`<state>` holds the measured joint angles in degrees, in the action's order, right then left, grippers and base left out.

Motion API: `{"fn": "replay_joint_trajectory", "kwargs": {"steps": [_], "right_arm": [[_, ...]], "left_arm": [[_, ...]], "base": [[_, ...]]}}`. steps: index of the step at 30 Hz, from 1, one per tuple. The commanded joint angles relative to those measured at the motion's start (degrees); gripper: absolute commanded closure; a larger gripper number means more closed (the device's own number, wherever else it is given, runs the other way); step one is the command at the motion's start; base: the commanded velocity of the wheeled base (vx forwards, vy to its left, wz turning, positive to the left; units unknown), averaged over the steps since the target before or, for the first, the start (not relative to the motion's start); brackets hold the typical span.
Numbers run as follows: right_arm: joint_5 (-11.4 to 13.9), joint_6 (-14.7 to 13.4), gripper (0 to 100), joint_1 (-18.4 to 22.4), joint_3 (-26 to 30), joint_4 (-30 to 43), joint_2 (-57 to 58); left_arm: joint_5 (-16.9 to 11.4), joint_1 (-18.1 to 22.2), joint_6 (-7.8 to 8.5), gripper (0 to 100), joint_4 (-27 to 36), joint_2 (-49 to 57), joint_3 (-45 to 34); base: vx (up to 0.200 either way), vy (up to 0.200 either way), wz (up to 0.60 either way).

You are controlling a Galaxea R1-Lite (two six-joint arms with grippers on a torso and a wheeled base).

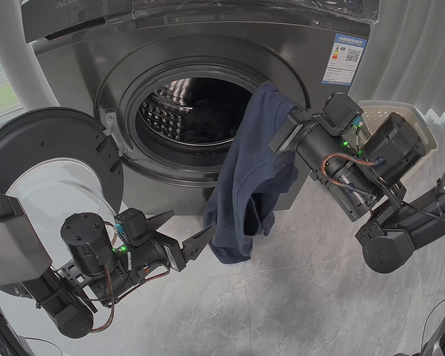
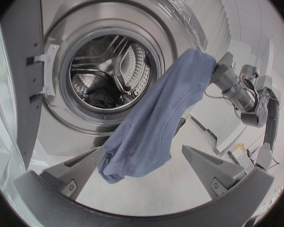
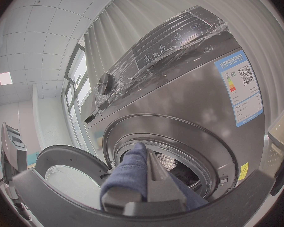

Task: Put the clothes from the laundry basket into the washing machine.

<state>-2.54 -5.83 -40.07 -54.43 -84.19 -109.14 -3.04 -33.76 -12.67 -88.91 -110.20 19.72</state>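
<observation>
A navy blue garment [image 1: 249, 174] hangs from my right gripper [image 1: 277, 106], which is shut on its top edge beside the right rim of the washing machine's [image 1: 202, 40] round opening. The cloth's lower end hangs above the floor. In the right wrist view the fingers [image 3: 156, 177] pinch the blue cloth [image 3: 129, 171] in front of the drum. Dark clothes [image 1: 205, 119] lie inside the drum. My left gripper [image 1: 185, 236] stands open low in front of the machine, just left of the hanging garment [image 2: 154, 123]. The cream laundry basket [image 1: 418, 124] stands right of the machine, behind my right arm.
The machine's round door [image 1: 49, 149] is swung open to the left, above my left arm. Pale grey tiled floor [image 1: 291, 297] spreads in front of the machine. A curtain [image 1: 420, 35] hangs at the back right.
</observation>
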Motion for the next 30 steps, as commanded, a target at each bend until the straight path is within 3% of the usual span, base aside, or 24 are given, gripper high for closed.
{"fn": "replay_joint_trajectory", "kwargs": {"steps": [1,7,17,20,25,30], "right_arm": [[-0.36,0.03,100,-0.1,-1.47,0.34,-0.46],[-0.63,0.03,100,-0.53,-1.56,0.25,-1.16],[-0.63,0.11,100,-0.8,-3.14,0.25,-3.27],[-0.72,0.03,100,-0.8,-3.58,0.34,-3.27],[-0.72,0.11,100,-1.15,-3.66,0.25,-3.18],[-0.72,0.11,100,-1.33,-3.75,0.34,-3.18]], "left_arm": [[-1.18,-0.35,0.1,0,-0.04,-3.62,0.05],[-2.33,-1.4,0.8,0,-0.13,-7.48,0.75],[-4.61,-7.29,0.98,0,-0.13,-13.72,6.03],[-4.17,-7.11,1.15,0,-0.13,-16.01,8.14],[-4.0,-4.65,3.35,0,-0.13,-19.44,10.77],[-4.08,-4.3,3.61,0,-0.13,-21.11,12.09]], "base": [[0.0,0.0,0.0],[0.0,0.0,0.0],[0.0,0.0,0.0],[0.0,0.0,0.0],[0.0,0.0,0.0],[0.0,0.0,0.0]]}}
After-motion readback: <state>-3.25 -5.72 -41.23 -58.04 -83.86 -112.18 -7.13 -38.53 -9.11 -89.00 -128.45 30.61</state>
